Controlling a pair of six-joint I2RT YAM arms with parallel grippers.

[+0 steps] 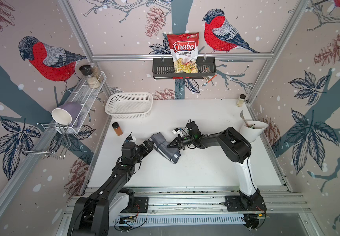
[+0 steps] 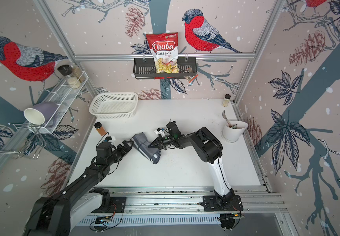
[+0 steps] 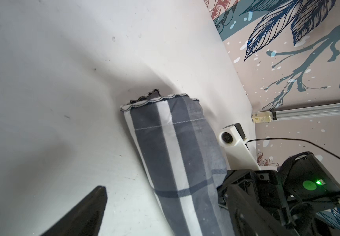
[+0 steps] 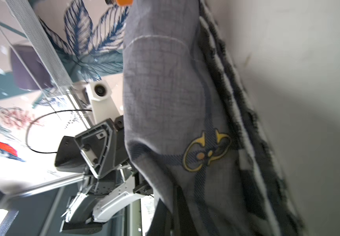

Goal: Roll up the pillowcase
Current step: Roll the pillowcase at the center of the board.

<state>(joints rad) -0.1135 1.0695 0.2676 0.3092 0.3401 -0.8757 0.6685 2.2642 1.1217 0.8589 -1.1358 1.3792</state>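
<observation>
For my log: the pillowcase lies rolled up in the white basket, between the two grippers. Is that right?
No. The pillowcase lies rolled up on the table, not in the basket, which stands apart behind it, as both top views show. It does lie between the left gripper and the right gripper.

We see the pillowcase [image 1: 165,150] in the middle of the worktop [image 1: 195,169]. The basket [image 1: 129,106] stands at eleven o'clock from it, the left gripper [image 1: 147,145] at nine. The right gripper [image 1: 168,145] comes in from three.

left end effector [image 1: 148,145] spread wide, right end effector [image 1: 169,145] pinched closed, facing each other
</observation>
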